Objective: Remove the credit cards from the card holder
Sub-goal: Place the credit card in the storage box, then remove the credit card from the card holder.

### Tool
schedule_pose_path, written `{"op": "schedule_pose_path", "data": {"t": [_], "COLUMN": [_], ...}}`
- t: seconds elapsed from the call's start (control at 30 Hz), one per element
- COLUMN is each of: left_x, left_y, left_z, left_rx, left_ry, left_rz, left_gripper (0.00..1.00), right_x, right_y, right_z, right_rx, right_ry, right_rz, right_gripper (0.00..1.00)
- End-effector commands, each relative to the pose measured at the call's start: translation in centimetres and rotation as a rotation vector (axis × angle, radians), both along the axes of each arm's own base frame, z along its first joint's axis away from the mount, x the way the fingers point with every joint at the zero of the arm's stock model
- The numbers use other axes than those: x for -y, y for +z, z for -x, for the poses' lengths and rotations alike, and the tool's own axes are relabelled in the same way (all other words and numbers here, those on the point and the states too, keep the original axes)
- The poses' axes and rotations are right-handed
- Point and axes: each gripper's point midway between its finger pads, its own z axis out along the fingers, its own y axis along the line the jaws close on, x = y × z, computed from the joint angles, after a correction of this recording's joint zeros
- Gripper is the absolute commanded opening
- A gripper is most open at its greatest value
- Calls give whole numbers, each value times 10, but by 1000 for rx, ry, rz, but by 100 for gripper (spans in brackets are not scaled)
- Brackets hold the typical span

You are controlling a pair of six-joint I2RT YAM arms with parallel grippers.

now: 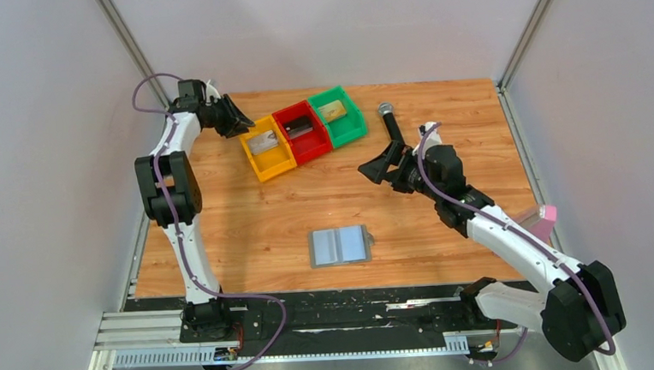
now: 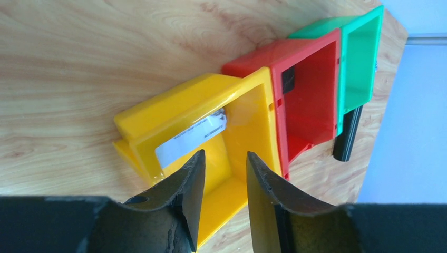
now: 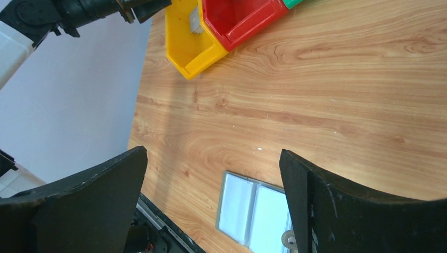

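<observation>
The card holder [image 1: 339, 246] lies open and flat near the table's front edge, its two pale panels facing up; the right wrist view shows it too [image 3: 253, 208]. A whitish-silver credit card [image 1: 263, 142] leans inside the yellow bin [image 1: 272, 160], and the left wrist view shows the card [image 2: 192, 138] too. A dark card [image 1: 299, 128] rests in the red bin [image 1: 312, 143], a tan card [image 1: 331, 110] in the green bin [image 1: 350, 125]. My left gripper [image 1: 238, 120] hangs just over the yellow bin's left end, jaws [image 2: 225, 154] apart and empty. My right gripper [image 1: 372, 167] stands wide open [image 3: 213, 153], above the table, right of the bins.
A black stick-like object with a grey head [image 1: 391, 123] lies right of the green bin. A pink item [image 1: 547, 216] sits at the table's right edge. Grey walls close in the table on three sides.
</observation>
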Motion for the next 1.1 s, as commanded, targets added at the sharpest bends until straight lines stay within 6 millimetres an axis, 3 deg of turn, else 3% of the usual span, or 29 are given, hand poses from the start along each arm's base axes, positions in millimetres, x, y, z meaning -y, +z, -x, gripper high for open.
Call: {"op": "schedule_pose_path", "data": {"t": [0.0,0.17,0.3,0.5,0.8,0.83,1.07], "left_x": [-2,-2,4,13,52,54,57], "left_y": [36,51,60,65,80,74,103], "left_z": [-8,5,29,87,189,199,247], "left_rx": [68,53,28,-24,17,12,156], "left_ry": [-12,-19,-43,-84,-239,-249,-246], "left_rz": [-10,-26,-13,0,27,25,5], "left_gripper": [44,48,48,48,50,50,55], "right_x": [0,-3,-7,-20,-57,-60,-97], "right_y": [10,7,0,-21,-64,-71,-102], "right_z": [2,15,28,46,67,69,78], "right_rx": [-57,-104,-154,-234,-273,-278,-294], "right_ry": [15,77,125,175,166,163,181], "right_rz": [37,61,52,71,261,290,443], "right_gripper": [100,100,92,78,74,74,75]}}
